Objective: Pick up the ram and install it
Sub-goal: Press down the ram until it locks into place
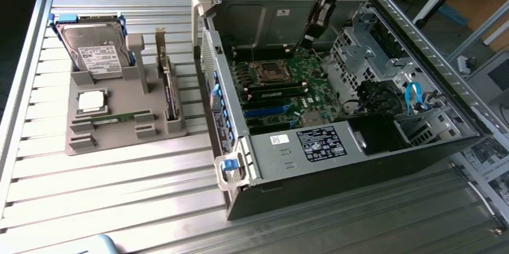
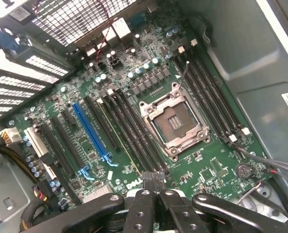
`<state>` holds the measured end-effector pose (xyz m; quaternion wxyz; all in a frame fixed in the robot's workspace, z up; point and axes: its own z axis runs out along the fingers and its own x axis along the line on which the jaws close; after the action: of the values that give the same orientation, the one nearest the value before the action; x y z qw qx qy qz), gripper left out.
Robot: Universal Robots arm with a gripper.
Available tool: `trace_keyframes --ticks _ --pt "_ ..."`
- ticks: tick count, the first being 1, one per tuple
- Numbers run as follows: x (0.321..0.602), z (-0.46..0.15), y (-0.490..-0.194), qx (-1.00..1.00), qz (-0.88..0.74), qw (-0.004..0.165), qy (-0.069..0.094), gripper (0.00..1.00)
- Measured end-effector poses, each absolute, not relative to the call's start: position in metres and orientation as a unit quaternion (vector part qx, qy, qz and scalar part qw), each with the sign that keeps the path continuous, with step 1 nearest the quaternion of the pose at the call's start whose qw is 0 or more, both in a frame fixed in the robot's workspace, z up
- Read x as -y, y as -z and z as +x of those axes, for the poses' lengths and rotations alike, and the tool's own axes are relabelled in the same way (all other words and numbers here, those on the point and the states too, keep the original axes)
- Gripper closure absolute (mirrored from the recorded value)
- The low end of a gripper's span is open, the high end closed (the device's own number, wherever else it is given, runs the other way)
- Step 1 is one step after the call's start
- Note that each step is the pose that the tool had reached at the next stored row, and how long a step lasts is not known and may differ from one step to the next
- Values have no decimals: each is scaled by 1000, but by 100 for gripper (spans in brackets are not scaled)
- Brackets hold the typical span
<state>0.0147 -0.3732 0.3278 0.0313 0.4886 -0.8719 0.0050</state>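
Observation:
A ram, a narrow green stick, lies flat in a slot of the grey holder tray on the exterior view's left. My gripper is far from it, inside the open computer case, well above the motherboard near the case's back wall. In the wrist view the gripper is shut with nothing between its fingers. Its tips hover at the end of the black memory slots beside the empty CPU socket. A thin green edge runs along one slot, like a stick seated edge-on.
The tray also carries a hard drive, a square silver CPU chip and an upright dark expansion card. A blue expansion slot and loose cables are on the board. Case walls and the drive cage close in around the gripper.

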Motion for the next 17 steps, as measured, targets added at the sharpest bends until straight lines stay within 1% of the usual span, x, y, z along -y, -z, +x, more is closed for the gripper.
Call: trace_keyframes --ticks 17 --pt "370 14 -328 890 454 32 -4 89"
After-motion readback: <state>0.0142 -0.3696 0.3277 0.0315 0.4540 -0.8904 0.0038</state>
